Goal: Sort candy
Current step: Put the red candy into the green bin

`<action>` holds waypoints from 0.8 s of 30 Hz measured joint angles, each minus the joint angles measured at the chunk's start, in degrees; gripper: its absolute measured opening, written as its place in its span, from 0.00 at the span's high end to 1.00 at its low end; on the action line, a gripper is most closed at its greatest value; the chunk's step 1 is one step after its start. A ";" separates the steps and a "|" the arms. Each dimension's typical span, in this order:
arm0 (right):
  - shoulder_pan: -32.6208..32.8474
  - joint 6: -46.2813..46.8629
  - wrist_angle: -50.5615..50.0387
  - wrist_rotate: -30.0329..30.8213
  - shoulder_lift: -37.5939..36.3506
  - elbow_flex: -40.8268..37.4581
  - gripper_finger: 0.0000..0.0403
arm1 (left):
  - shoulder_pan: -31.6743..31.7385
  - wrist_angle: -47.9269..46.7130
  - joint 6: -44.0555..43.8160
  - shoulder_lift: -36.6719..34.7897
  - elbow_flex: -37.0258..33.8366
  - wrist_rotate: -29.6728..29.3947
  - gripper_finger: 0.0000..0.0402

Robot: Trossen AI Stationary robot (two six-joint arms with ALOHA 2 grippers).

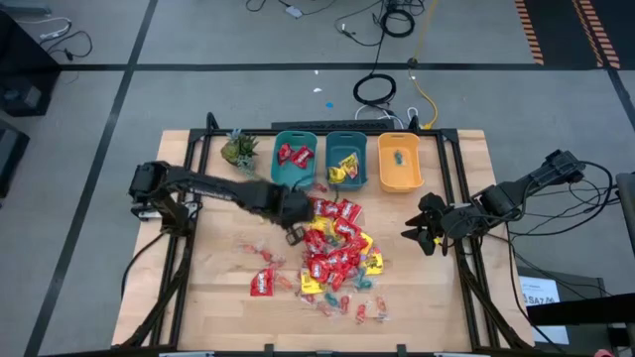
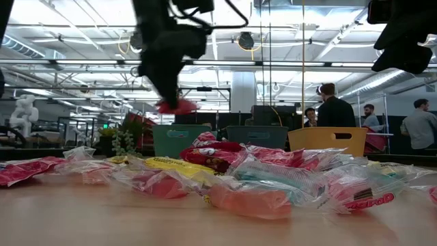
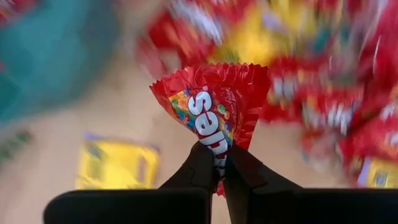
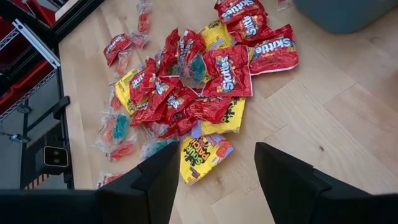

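A pile of candy (image 1: 337,253), red and yellow packets with small twist-wrapped pieces, lies on the wooden table's middle. My left gripper (image 3: 219,168) hangs above the pile's far left edge (image 1: 294,230), shut on a red packet (image 3: 214,106), which also shows in the low view (image 2: 176,106). My right gripper (image 4: 214,180) waits open at the table's right side (image 1: 422,228), with nothing between its fingers. At the far edge, a teal bin (image 1: 295,159) holds red packets, a second teal bin (image 1: 345,159) holds yellow ones, and an orange bin (image 1: 399,164) holds a teal piece. My left gripper pinches the red packet by one short end (image 3: 219,163) between its two fingers. The fingers come from above, pointing steeply down. The packet hangs below the fingertips with its far crimped edge (image 3: 211,71) lowest, lifted clear of the table and the pile.
A small green plant (image 1: 239,149) stands at the far edge, left of the bins. A black frame rail (image 1: 456,178) borders the table. Bare wood (image 1: 213,278) lies left of the pile. People (image 2: 334,109) stand in the room beyond the table.
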 joint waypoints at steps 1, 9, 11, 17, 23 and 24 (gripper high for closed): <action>0.01 0.00 0.00 0.00 0.00 0.00 0.51 | 1.51 -0.28 1.44 0.00 1.47 -0.36 0.95; 0.02 0.00 0.02 0.02 0.00 0.00 0.51 | 17.86 -0.42 14.66 -0.11 8.21 3.05 0.95; 0.02 0.74 0.02 0.18 0.00 0.00 0.51 | 21.72 -0.55 16.72 -0.09 8.21 4.58 0.95; 0.02 3.62 0.00 2.56 0.00 0.00 0.51 | 28.03 -0.30 18.39 -0.11 8.21 6.56 0.90; -0.02 4.10 -0.45 7.47 -0.01 0.00 0.51 | 29.56 0.39 24.42 -0.11 8.21 6.36 0.77; -0.04 4.11 -0.55 8.10 0.00 0.00 0.51 | 29.68 0.51 24.87 -0.11 8.21 6.34 0.76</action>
